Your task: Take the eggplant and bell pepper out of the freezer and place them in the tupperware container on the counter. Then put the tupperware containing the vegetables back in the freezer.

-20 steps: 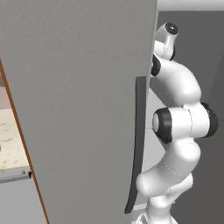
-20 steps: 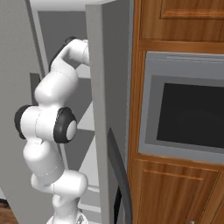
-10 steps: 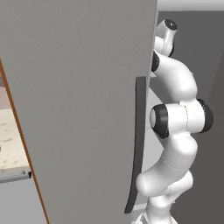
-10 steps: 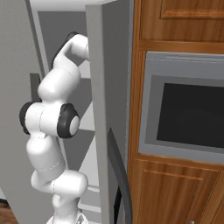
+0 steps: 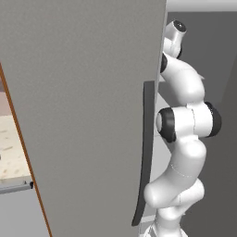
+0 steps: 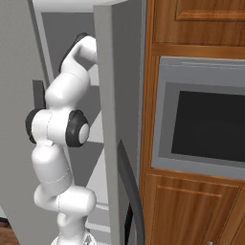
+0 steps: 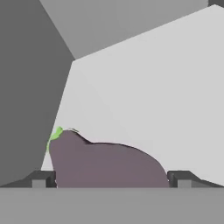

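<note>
Eggplant (image 7: 105, 164) lies on the pale freezer (image 5: 83, 115) shelf between your gripper (image 7: 109, 180)'s wide-apart, empty fingertips, so you've yet to grab it, and pepper, packing and returning the tupperware remain.

The eggplant (image 7: 105, 164), a dull purple rounded body with a small green stem tip at its upper left end, is seen lying on its side on a pale freezer shelf (image 7: 148, 96), close to the dark grey inner wall. The freezer (image 5: 78, 115) is shown with its flat matte grey door swung open, the long dark curved handle (image 5: 144, 152) set along the door's edge.
</note>
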